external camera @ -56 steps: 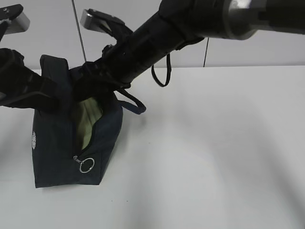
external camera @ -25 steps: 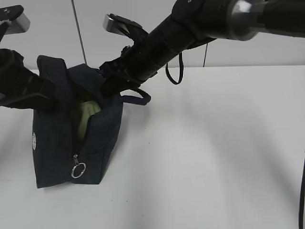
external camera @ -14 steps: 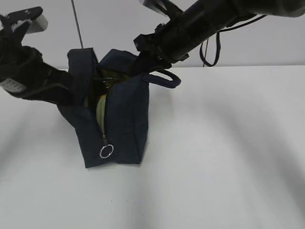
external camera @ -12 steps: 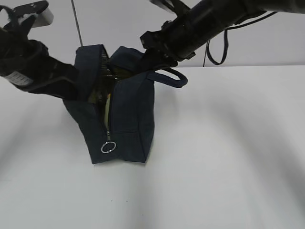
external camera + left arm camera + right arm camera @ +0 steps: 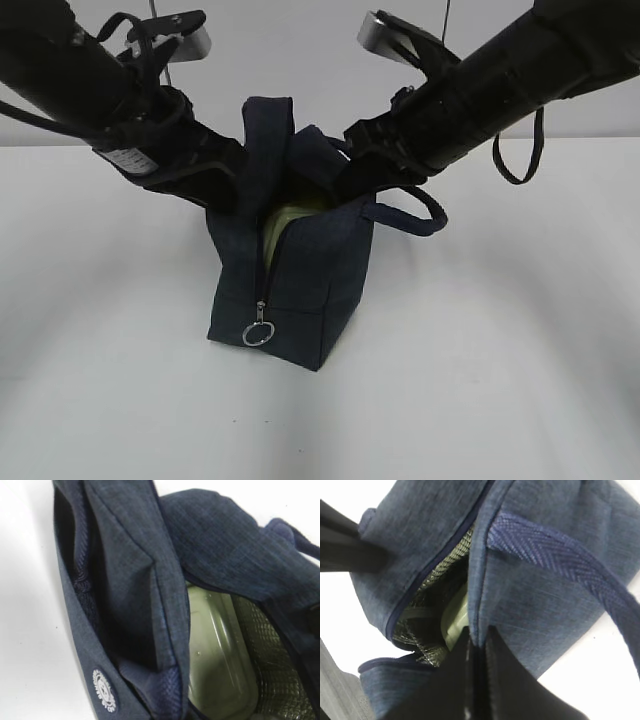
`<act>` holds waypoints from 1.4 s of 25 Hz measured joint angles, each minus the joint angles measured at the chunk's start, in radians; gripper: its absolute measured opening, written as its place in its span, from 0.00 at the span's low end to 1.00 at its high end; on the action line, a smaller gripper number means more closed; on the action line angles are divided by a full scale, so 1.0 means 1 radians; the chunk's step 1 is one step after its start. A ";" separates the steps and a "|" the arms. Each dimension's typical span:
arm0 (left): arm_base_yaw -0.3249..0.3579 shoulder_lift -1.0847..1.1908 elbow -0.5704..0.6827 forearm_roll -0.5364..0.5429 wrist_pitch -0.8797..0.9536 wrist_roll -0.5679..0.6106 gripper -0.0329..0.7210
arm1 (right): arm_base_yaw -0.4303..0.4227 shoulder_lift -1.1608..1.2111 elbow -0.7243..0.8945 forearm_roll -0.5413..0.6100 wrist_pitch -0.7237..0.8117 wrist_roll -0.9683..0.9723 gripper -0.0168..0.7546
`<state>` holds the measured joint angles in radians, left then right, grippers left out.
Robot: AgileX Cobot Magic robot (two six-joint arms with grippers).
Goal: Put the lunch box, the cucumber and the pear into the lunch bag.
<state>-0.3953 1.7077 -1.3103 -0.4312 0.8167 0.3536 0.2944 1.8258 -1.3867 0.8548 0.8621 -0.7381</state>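
You have the boxy dark navy fabric lunch bag [image 5: 300,290] standing on the white worktop [image 5: 500,350], its top spread between both arms. Your right gripper [image 5: 476,645] is clamped on the bag's right rim, fabric pinched between its jaws. Your left gripper [image 5: 228,188] sits at the left rim, closed, apparently gripping fabric there. The lunch box's pale sage-green lid [image 5: 217,655] shows inside the bag, against the silvery lining [image 5: 275,660]. The silver ring zipper pull [image 5: 259,334] hangs low at the front.

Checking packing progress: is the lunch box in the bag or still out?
In. The lunch box's sage-green lid lies inside the open bag, against its silvery lining, and shows through the unzipped end in the exterior view.
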 joint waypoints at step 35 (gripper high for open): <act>-0.003 -0.619 0.606 -0.239 -0.547 0.250 0.37 | 0.191 -0.616 0.654 -0.193 -0.654 0.039 0.34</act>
<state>-0.3984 1.0883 -0.7048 -0.6703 0.2697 0.6036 0.4859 1.2102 -0.7328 0.6615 0.2084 -0.6988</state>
